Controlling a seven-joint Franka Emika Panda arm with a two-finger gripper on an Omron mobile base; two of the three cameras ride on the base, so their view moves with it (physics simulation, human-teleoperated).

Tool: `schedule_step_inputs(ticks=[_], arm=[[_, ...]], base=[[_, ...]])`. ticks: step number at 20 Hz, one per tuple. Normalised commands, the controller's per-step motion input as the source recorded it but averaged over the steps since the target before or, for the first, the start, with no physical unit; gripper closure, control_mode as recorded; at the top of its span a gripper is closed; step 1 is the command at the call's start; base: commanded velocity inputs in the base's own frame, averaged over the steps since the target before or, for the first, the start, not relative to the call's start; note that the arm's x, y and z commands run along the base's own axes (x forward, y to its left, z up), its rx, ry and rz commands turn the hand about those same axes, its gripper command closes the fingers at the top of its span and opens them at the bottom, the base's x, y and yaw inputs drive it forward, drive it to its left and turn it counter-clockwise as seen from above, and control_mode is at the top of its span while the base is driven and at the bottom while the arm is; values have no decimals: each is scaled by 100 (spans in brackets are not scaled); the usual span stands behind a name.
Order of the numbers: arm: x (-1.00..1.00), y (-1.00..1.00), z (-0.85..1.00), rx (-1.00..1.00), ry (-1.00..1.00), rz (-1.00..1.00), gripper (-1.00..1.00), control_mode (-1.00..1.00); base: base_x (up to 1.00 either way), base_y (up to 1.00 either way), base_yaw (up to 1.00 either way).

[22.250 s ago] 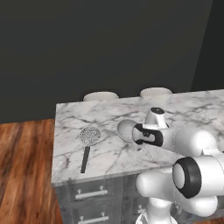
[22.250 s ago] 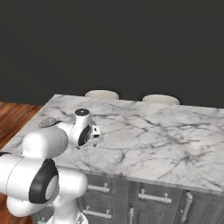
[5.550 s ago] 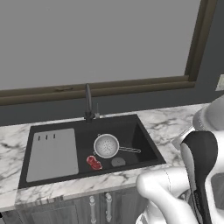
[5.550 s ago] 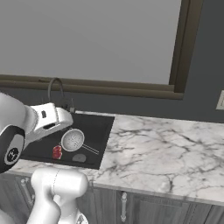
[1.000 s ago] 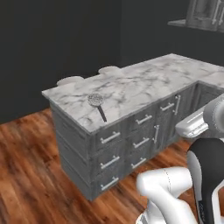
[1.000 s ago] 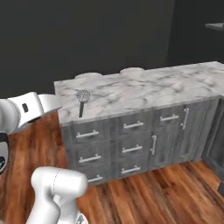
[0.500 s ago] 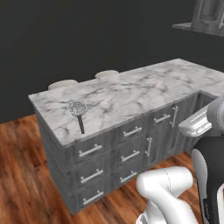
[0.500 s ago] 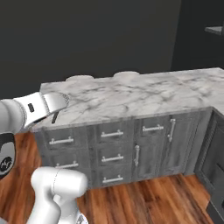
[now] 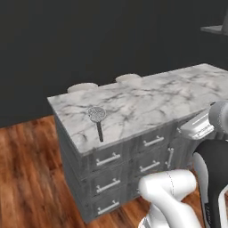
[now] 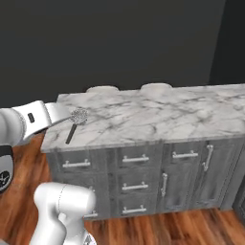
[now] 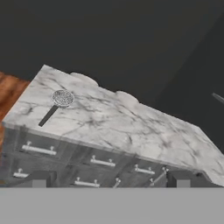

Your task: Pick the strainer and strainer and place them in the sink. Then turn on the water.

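Marble-topped island (image 9: 147, 104) with grey drawers (image 10: 131, 159) stands on a wood floor (image 9: 26, 178) before a dark wall. Your remaining strainer (image 9: 96, 115), the shallow one with the long black handle, lies flat near the counter's corner, handle pointing toward the drawer edge. Your gripper (image 11: 109, 179) hangs well short of it, fingertips (image 11: 41, 178) spread wide, nothing between them.

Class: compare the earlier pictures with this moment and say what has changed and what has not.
The base drove from the sink back toward the island, so the whole view shifted. One strainer went into the sink earlier. The black-handled strainer stays on the marble, untouched; the jaws hold nothing.
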Motion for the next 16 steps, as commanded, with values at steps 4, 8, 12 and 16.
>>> schedule_step_inputs(ticks=[4, 8, 12, 16], arm=[[0, 0, 0, 0, 0, 0, -100, 100], [0, 0, 0, 0, 0, 0, -100, 100], [0, 0, 0, 0, 0, 0, -100, 100], [0, 0, 0, 0, 0, 0, -100, 100]], base=[[33, 16, 31], [3, 29, 36], [2, 22, 33], [9, 13, 32]])
